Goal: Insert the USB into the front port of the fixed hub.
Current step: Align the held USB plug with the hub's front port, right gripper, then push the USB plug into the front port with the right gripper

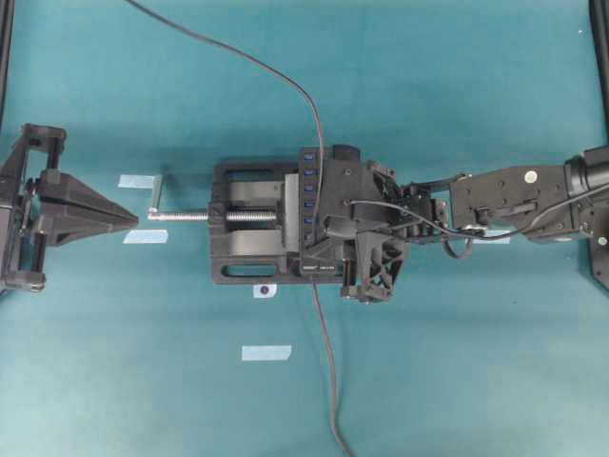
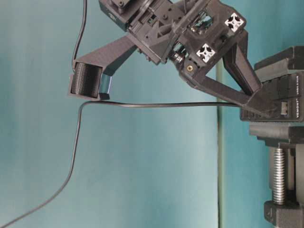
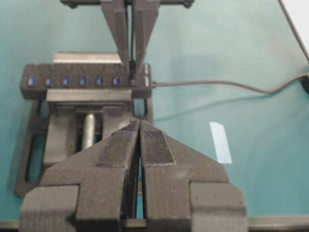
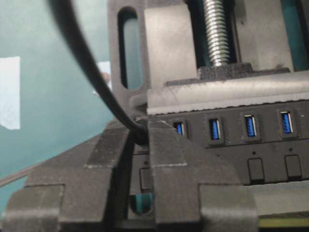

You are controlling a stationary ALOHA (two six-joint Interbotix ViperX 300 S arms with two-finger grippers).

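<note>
Black USB (image 4: 137, 131) apparently in fixed hub (image 4: 251, 145)

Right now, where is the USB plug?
In the right wrist view, the USB sits pinched in the right gripper at the hub's left end port.

Bright, even light, soft shadows (close foreground parts blur).

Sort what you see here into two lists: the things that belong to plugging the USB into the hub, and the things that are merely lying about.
Belongs to the job:
- USB, pinched in the right gripper at the hub's end port
- fixed hub, clamped in the vise

Just lying about:
- tape strips on the table
- left gripper, shut and standing clear of the vise
</note>
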